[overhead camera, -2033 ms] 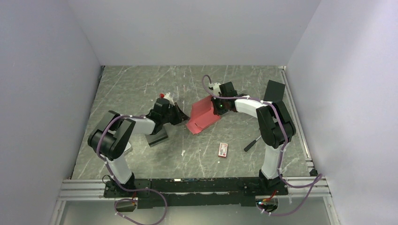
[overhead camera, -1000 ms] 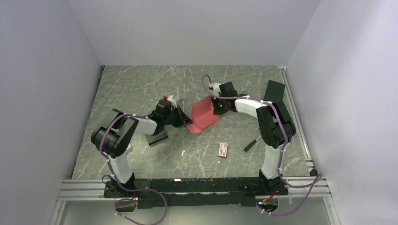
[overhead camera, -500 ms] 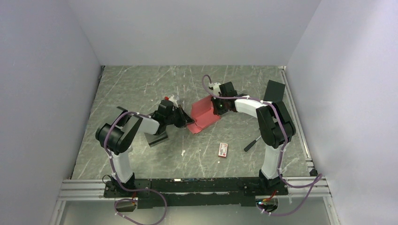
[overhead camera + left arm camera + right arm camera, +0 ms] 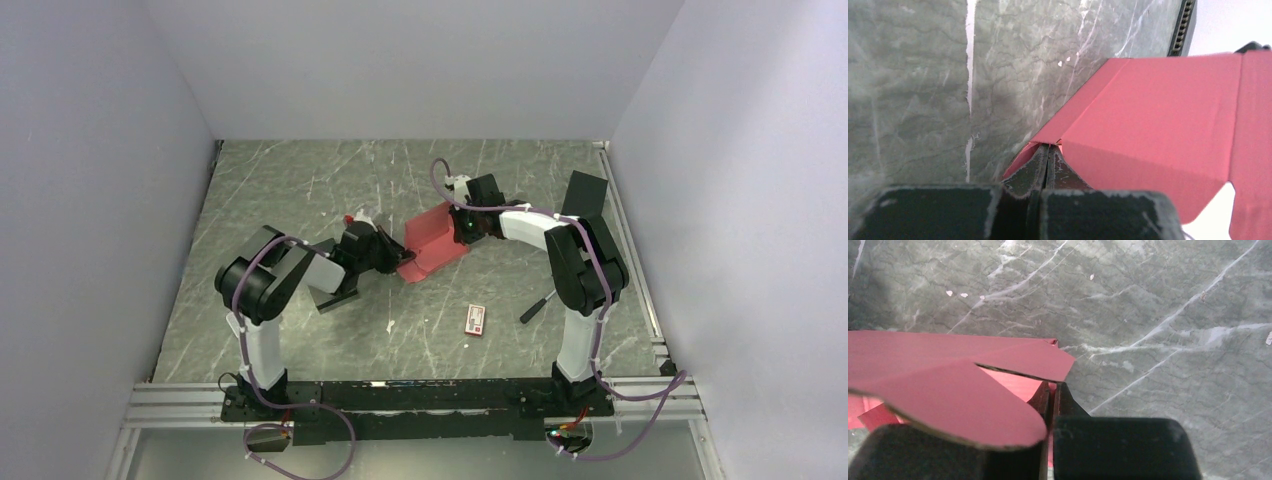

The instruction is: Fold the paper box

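Since two seconds back, the left arm has swung its elbow in toward the middle. It has carried the left gripper slightly rightward, at the near-left corner of the paper box. That corner now sits a little more tucked in than before, and the right arm has not shifted.

The paper box is a red-pink sheet of thin, matte cardboard, die-cut with creases and flaps and plain on every panel. In the left wrist view its smooth panels meet at sharp folds. The left gripper's black, scuffed fingers are pressed tight together, with their tips against the corner where the creases meet. Whether any card is nipped between them cannot be told.

In the right wrist view the right gripper is clamped on a thin wall of the box, with a sliver of red showing between its black fingers. A rounded flap lies over the left one.

The grey-green marble-patterned tabletop is veined and scratched in white. Pale plain walls close it on three sides, and an aluminium rail runs along the near edge.

The box sits mid-table, partly raised, between the two grippers. A small red-and-white printed packet and a slim black stick-shaped tool lie nearer the bases, well apart from it.
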You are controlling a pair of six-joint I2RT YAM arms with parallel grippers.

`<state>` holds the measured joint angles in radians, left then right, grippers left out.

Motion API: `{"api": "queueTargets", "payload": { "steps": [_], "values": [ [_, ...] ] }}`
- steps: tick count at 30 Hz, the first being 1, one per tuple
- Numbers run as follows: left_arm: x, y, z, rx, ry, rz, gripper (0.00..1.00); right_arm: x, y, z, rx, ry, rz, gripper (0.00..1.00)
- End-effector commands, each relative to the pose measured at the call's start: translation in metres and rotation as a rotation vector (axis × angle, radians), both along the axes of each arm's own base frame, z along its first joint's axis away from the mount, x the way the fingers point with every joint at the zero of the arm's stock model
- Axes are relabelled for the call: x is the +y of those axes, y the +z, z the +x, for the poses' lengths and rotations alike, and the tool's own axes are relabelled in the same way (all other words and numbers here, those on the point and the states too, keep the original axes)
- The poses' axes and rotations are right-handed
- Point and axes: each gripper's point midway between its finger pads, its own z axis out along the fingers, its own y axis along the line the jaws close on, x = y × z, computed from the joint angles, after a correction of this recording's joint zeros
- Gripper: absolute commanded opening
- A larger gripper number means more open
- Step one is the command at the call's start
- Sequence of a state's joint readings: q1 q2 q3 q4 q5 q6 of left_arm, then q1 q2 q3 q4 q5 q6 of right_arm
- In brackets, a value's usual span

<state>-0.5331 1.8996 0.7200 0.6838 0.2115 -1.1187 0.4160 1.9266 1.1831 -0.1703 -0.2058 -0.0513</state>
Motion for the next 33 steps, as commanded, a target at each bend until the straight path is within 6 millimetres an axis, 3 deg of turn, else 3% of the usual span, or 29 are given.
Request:
{"api": "queueTargets", "payload": {
  "steps": [1,9,13,26,33],
  "values": [
    [-0.006,0.01,0.018,-0.049,0.111,-0.079,0.0,0.01,-0.01,-0.009,0.042,0.027,-0.001,0.0],
    [-0.014,0.017,0.018,-0.101,0.089,-0.156,0.0,0.009,-0.011,-0.009,0.041,0.025,-0.003,0.0],
    [-0.012,0.026,0.007,-0.119,0.044,-0.132,0.0,0.009,-0.011,-0.008,0.039,0.024,-0.004,0.0],
    [0.02,0.039,-0.031,-0.094,0.005,0.044,0.0,0.009,-0.012,-0.008,0.043,0.021,-0.005,0.0],
    [0.006,0.045,-0.054,-0.075,-0.139,0.047,0.0,0.009,-0.013,-0.008,0.044,0.021,-0.006,0.0]
  ]
}}
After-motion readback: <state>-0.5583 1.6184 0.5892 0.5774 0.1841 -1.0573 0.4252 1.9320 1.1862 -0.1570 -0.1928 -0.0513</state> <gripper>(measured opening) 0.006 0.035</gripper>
